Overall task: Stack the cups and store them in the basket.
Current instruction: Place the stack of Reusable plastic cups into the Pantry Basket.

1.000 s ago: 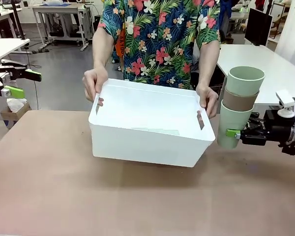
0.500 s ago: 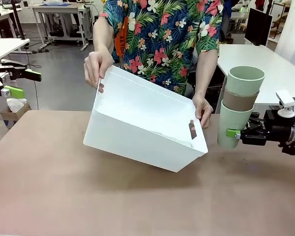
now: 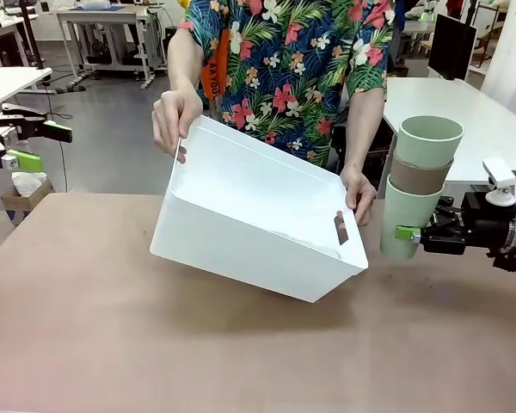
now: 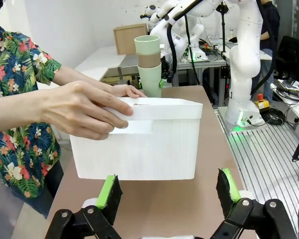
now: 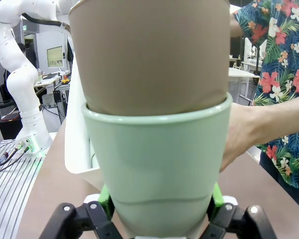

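Observation:
A stack of three cups [image 3: 419,185], mint at the bottom, brown in the middle and mint on top, stands upright in the air at the table's right side. My right gripper [image 3: 408,232] is shut on the bottom mint cup [image 5: 154,164], with the brown cup [image 5: 149,55] nested above it. The white basket [image 3: 249,241] is tilted, its left end raised, and its opening faces up and toward the cups. The person's hands [image 3: 174,120] grip both short ends. My left gripper [image 3: 41,146] hangs open off the table's left edge. Its own view looks across at the basket [image 4: 139,149] and the cups [image 4: 149,64].
The brown table [image 3: 258,353] has free room in front of the basket and on the left. The person stands at the far edge behind the basket. A white table [image 3: 490,120] lies behind my right arm, and a cardboard box [image 3: 21,194] sits on the floor at left.
The person has tipped the basket from level to tilted, lifting its left end, and shifted it slightly to the right in the last half second. Both arms and the cup stack stay still.

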Tool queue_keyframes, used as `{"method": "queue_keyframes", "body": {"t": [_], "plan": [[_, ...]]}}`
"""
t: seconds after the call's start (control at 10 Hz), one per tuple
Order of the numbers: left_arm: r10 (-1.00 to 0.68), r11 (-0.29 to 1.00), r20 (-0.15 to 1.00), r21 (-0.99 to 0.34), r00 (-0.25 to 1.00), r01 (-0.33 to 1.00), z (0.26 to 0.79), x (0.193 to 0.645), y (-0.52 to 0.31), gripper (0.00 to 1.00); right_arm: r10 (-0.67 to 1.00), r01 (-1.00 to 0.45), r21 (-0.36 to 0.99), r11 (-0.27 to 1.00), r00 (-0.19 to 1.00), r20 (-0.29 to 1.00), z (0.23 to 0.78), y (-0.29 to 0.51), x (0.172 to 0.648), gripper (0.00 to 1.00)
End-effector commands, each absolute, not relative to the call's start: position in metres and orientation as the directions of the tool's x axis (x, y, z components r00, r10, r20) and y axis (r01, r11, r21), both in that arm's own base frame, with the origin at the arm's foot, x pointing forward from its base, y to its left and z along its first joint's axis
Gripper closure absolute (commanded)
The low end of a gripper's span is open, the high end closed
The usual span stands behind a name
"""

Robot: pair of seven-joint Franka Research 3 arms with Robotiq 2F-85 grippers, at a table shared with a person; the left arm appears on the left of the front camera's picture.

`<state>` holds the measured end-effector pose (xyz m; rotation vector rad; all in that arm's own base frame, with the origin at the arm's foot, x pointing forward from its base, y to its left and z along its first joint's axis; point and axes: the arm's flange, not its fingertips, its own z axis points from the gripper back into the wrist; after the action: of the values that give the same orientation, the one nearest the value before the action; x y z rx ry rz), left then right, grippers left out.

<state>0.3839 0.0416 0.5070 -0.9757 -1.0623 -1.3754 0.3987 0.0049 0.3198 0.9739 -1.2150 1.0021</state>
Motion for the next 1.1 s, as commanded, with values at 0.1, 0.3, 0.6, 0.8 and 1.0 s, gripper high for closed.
{"method": "queue_keyframes", "body": {"t": [0.1, 0.3, 0.6, 0.8, 1.0], "plan": [[-0.258, -0.003, 0.964, 0.068, -0.066, 0.998, 0.511, 0.383, 0.041, 0.00, 0.079, -0.961, 0.052, 0.273, 0.076, 0.994, 0.320, 0.005, 0.399, 0.14], [-0.258, -0.003, 0.964, 0.068, -0.066, 0.998, 0.511, 0.383, 0.041, 0.00, 0.116, -0.955, 0.031, 0.294, 0.068, 0.991, 0.375, 0.016, 0.392, 0.14], [-0.258, -0.003, 0.964, 0.068, -0.066, 0.998, 0.511, 0.383, 0.041, 0.00, 0.207, -0.932, 0.022, 0.361, 0.103, 0.973, 0.446, 0.041, 0.390, 0.14], [-0.258, -0.003, 0.964, 0.068, -0.066, 0.998, 0.511, 0.383, 0.041, 0.00, 0.286, -0.923, 0.003, 0.384, 0.122, 0.950, 0.480, 0.070, 0.392, 0.14], [-0.258, -0.003, 0.964, 0.068, -0.066, 0.998, 0.511, 0.383, 0.041, 0.00, 0.382, -0.911, -0.045, 0.409, 0.126, 0.916, 0.496, 0.105, 0.403, 0.14]]}}
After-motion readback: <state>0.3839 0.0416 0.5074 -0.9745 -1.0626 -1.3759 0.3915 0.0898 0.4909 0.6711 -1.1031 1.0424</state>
